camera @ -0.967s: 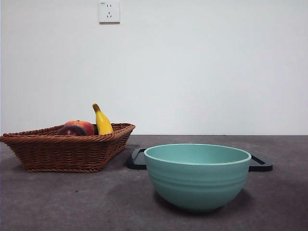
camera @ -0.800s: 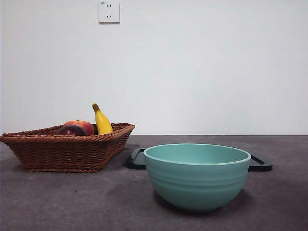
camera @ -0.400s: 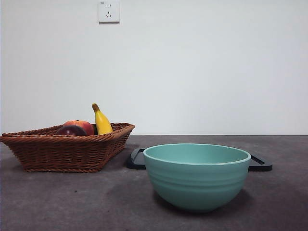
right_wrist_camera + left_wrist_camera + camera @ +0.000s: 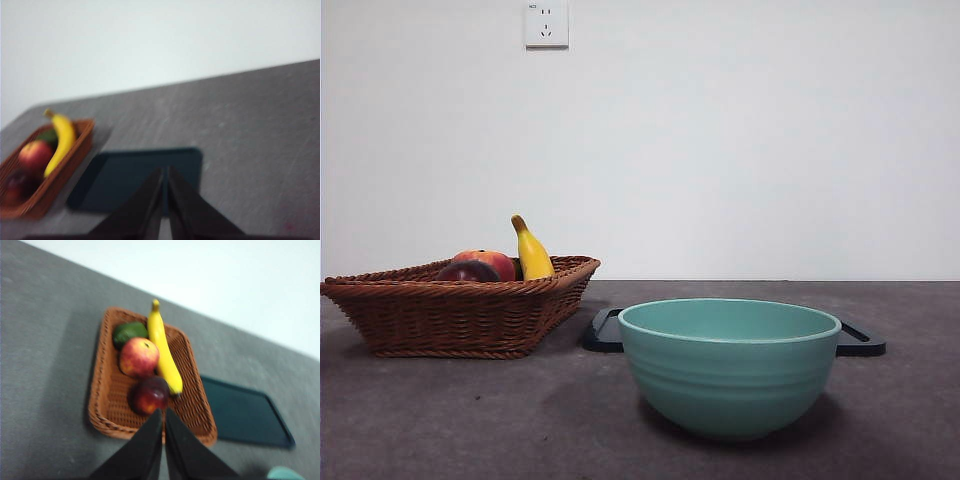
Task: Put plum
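From the front view, neither of my arms is showing. The wicker basket is sitting on the bench, and only the top of the plum is peeking over its rim, just in front of the red-orange fruit, with the banana leaning up beside them. The teal bowl is standing near the camera; what I can see of its inside is looking bare. Behind it the dark tray is lying flat.

From my left wrist view, my left gripper is hanging above the basket's near edge with its fingers pressed together and holding nothing. The plum is lying in the basket just beyond the fingertips, touching the banana on one side and close to the red-orange fruit; a green fruit is lying at the far end. I judge that I am reaching for the plum: I should be spreading the fingers before descending, centring over it, and closing across its free sides so I am not nudging the banana. Its glossy round skin may be slipping under a shallow grip.

From my right wrist view, my right gripper is waiting over the tray, fingers pressed together, empty.
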You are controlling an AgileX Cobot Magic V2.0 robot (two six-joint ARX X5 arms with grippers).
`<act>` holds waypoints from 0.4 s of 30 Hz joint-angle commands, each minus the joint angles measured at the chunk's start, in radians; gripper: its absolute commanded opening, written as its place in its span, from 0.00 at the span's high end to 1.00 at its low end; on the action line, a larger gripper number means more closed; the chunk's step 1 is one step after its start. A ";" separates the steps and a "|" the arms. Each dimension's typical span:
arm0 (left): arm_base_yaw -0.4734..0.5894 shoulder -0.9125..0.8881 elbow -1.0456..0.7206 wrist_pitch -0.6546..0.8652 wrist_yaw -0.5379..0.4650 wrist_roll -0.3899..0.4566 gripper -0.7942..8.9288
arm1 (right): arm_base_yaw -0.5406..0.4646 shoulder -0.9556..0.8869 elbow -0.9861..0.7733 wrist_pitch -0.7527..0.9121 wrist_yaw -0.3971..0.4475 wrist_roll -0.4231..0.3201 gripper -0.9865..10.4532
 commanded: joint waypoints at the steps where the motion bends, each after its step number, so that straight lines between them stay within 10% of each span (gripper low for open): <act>1: 0.002 0.086 0.097 -0.060 0.042 0.121 0.91 | 0.001 0.090 0.088 -0.066 -0.063 -0.090 0.91; 12: -0.042 0.353 0.365 -0.373 0.202 0.364 0.91 | 0.040 0.430 0.402 -0.417 -0.236 -0.267 0.91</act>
